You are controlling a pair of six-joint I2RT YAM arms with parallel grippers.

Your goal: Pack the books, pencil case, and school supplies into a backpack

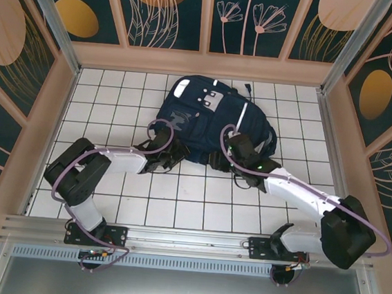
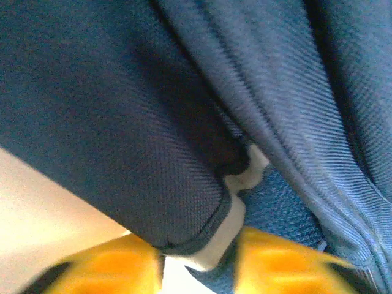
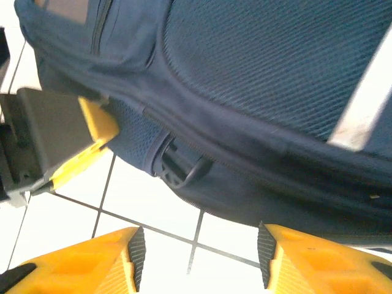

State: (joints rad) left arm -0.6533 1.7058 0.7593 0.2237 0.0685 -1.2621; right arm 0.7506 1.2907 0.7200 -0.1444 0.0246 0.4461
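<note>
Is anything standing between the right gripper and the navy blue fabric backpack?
Nothing visible does. The right gripper, open, faces the near edge of the navy blue fabric backpack, with bare white tiled table between them.

A large navy blue fabric backpack (image 1: 213,114) lies on the white tiled tabletop (image 1: 117,104); its near hem sits inside my left end effector (image 2: 199,248), just ahead of my right end effector (image 3: 200,245).
</note>
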